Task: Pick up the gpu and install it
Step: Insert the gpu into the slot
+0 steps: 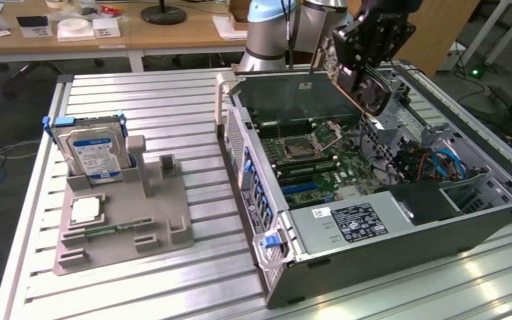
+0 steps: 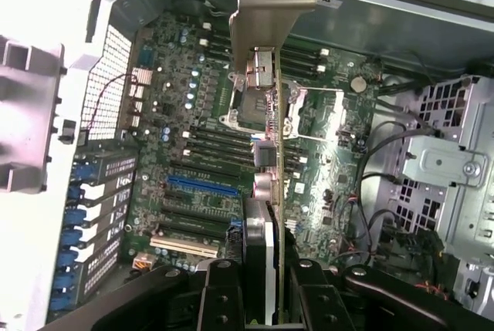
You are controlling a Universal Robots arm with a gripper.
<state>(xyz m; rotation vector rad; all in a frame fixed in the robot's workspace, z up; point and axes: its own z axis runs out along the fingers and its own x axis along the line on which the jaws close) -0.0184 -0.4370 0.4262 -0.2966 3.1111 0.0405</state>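
The hand (image 2: 262, 304), part-closed, grips the gpu (image 1: 373, 93) edge-on above the open case (image 1: 372, 267); the blue slot (image 1: 303, 189) seems to lie toward seven o'clock of it in the exterior view.

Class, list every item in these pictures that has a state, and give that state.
gpu: gripped, held above the open case, not yet seated.
claw: shut on the gpu.
computer case: on its side, open.
hard drive: upright in the grey holder.

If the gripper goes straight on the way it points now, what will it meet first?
Probably the motherboard in the open case, the held gpu touching first; depth is unclear.
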